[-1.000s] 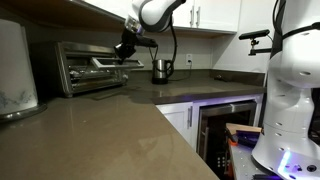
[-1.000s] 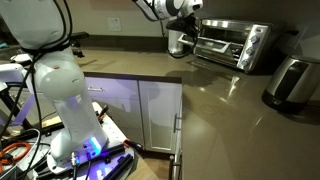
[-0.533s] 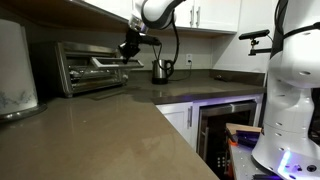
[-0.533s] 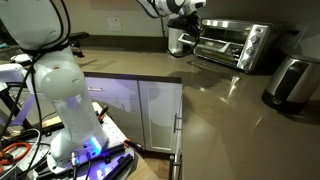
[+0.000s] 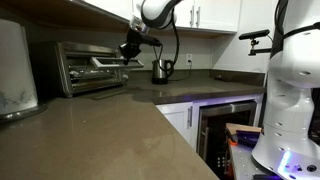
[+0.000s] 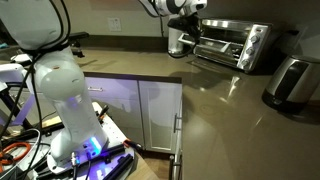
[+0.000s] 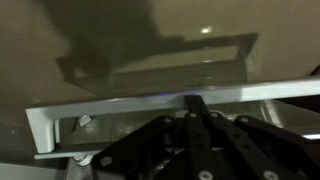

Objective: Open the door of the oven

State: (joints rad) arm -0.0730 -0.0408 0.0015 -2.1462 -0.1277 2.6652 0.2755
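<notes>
Hand (image 5: 127, 51) shifted slightly sideways, apparently clenched empty, door (image 7: 160, 75) lying open just beneath it

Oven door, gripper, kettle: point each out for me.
oven door (image 7: 150, 75): wrist view, on the glass pane.
gripper (image 5: 125, 56): exterior view, between the fingertips.
kettle (image 5: 161, 70): exterior view, on the silver body.

Kettle (image 5: 161, 70) on grey countertop (image 5: 100, 130)
</notes>
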